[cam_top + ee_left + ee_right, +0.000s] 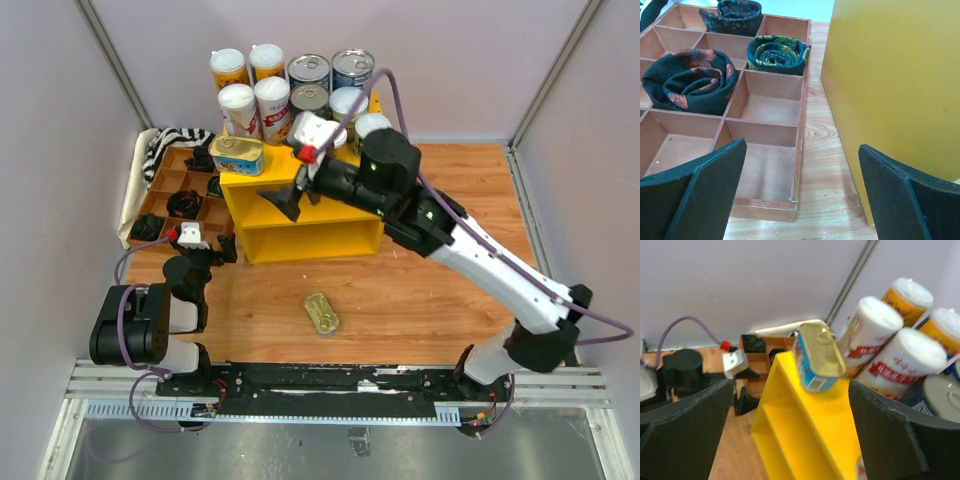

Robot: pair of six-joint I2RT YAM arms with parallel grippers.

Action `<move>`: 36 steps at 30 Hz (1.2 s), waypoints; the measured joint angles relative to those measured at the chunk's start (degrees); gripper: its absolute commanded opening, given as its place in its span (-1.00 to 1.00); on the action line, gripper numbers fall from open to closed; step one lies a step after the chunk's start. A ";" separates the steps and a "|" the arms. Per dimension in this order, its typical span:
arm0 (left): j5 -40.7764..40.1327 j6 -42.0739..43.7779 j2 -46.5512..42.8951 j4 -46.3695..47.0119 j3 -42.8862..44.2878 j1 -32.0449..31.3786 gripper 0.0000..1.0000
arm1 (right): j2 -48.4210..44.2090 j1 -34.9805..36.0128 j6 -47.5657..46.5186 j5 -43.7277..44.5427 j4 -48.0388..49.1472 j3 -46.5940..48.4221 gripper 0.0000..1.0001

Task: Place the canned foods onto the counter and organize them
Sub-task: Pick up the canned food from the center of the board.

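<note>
The yellow counter (310, 238) stands at the back middle of the table, with tall white-lidded cans (256, 108) and silver-topped cans (309, 72) grouped on and behind its top. One flat gold-topped tin (237, 154) sits on the counter's left top corner; it also shows in the right wrist view (818, 356). A second flat gold-topped tin (322, 313) lies on the table in front. My right gripper (290, 192) is open and empty over the counter's top. My left gripper (203, 246) is open and empty, low between the tray and the counter's side (890, 85).
A brown divided wooden tray (165, 178) with rolled dark cloths (690, 80) stands at the left, next to the counter. A striped cloth (170, 142) lies behind it. Grey walls close in the left, back and right.
</note>
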 measured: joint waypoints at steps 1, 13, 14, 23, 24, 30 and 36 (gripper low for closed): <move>0.00 0.00 0.00 0.00 0.00 0.00 0.99 | -2.84 0.74 0.09 0.98 0.63 -3.76 0.98; 0.00 0.00 0.00 0.00 0.00 0.00 0.99 | -24.79 10.51 9.70 19.80 7.21 -51.23 0.97; 0.00 0.00 0.00 0.00 0.00 0.00 0.99 | -25.38 11.06 11.56 21.38 7.78 -54.51 0.97; 0.00 0.00 0.00 0.00 0.00 0.00 0.99 | -22.36 16.79 27.36 32.48 9.66 -68.72 0.97; 0.00 0.00 0.00 0.00 0.00 0.00 0.99 | -21.20 16.96 28.50 32.50 9.99 -68.70 0.97; 0.00 0.00 0.00 0.00 0.00 0.00 0.99 | -12.59 17.27 32.35 30.86 10.12 -67.30 0.97; 0.00 0.00 0.00 0.00 0.00 0.00 0.99 | -7.58 16.59 33.14 27.15 9.77 -63.45 0.72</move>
